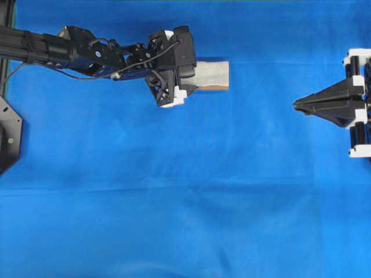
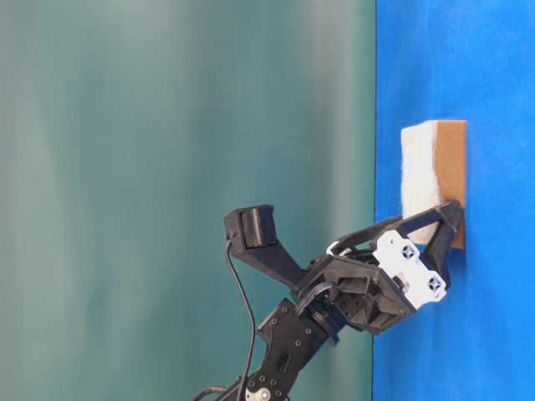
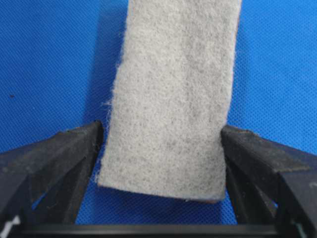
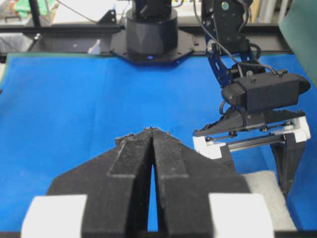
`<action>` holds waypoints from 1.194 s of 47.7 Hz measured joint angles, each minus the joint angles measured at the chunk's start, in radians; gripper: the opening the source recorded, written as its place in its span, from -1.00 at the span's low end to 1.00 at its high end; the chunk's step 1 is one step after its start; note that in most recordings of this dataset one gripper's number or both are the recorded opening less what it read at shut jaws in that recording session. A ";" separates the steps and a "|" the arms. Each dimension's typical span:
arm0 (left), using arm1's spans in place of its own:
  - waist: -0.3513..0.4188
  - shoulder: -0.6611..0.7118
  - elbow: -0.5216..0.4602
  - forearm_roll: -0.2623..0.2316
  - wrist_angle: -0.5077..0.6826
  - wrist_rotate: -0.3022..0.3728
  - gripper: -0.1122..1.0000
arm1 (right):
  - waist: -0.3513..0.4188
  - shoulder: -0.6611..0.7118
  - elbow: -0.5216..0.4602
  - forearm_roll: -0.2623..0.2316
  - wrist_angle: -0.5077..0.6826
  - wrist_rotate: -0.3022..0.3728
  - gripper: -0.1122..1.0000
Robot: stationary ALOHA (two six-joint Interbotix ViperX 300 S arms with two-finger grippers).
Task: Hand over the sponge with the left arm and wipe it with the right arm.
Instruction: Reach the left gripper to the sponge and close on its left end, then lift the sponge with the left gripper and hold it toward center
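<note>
So the left arm's pincer (image 3: 161, 144) is sitting spread wide right over one end of the sponge (image 3: 173, 94). In the left wrist view the near end of the sponge is lying right between the two fingers (image 3: 69, 153), grey-green scouring face up, with a sliver of blue showing on each side, so the fingers aren't clamping it. Released, basically, straddling it.

From the table-level view the pincer is angling down onto the blue cloth (image 2: 493, 67), fingertips down at the cloth around the sponge's end. The rest of the sponge is sticking out past the tips, and you can see its orange-brown foam layer along one edge there.

The right arm's pincer (image 1: 297, 105) is hanging well off to the far side, way past the sponge's free end, pointing back toward it. Its fingers are pressed together tip to tip, clenched on nothing, as the right wrist view shows pretty clearly.
</note>
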 measured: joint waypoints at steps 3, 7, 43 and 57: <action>0.000 0.000 0.002 0.000 0.002 0.002 0.89 | 0.000 0.000 0.000 0.002 0.000 0.000 -0.81; 0.000 0.000 0.000 0.000 0.009 -0.009 0.85 | 0.000 0.000 0.000 0.002 0.000 0.000 -0.81; -0.118 -0.313 0.023 -0.003 0.290 -0.150 -0.13 | -0.003 0.060 -0.015 0.002 0.000 0.000 -0.81; -0.247 -0.391 0.034 -0.006 0.327 -0.308 -0.13 | -0.020 0.121 -0.043 0.002 0.000 0.000 -0.80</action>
